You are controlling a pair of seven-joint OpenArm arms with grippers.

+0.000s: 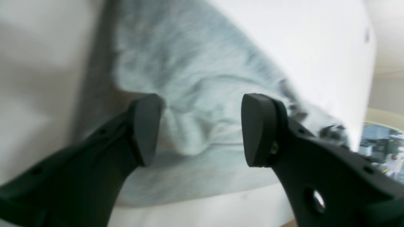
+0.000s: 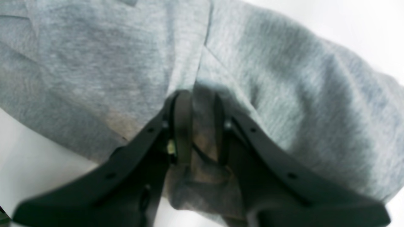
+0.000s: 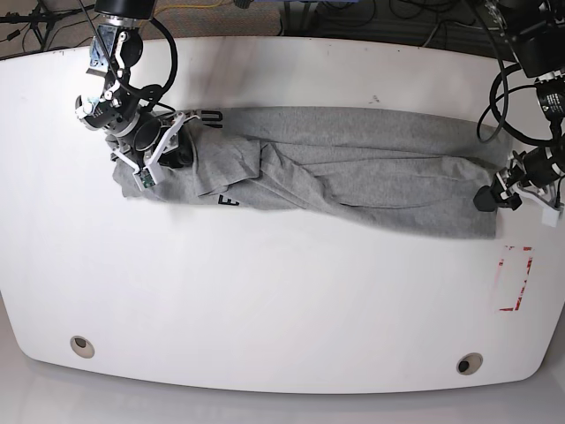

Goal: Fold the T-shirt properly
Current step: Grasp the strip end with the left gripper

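The grey T-shirt (image 3: 353, 172) lies stretched in a long, rumpled band across the white table (image 3: 282, 300), with bits of black lettering (image 3: 228, 201) showing near its left end. At that left end my right gripper (image 3: 177, 146) is shut on a bunched fold of the T-shirt (image 2: 284, 78); in the right wrist view the right gripper (image 2: 203, 126) pinches cloth between its narrow-set fingers. At the shirt's right end my left gripper (image 3: 488, 200) hovers by the edge. In the left wrist view the left gripper (image 1: 202, 129) stands open, with the T-shirt (image 1: 189, 78) lying loose between and beyond its pads.
A red rectangular mark (image 3: 515, 278) sits on the table just below the left gripper. Two round holes (image 3: 81, 345) (image 3: 469, 363) lie near the front edge. Cables (image 3: 397, 22) run along the floor behind the table's far edge.
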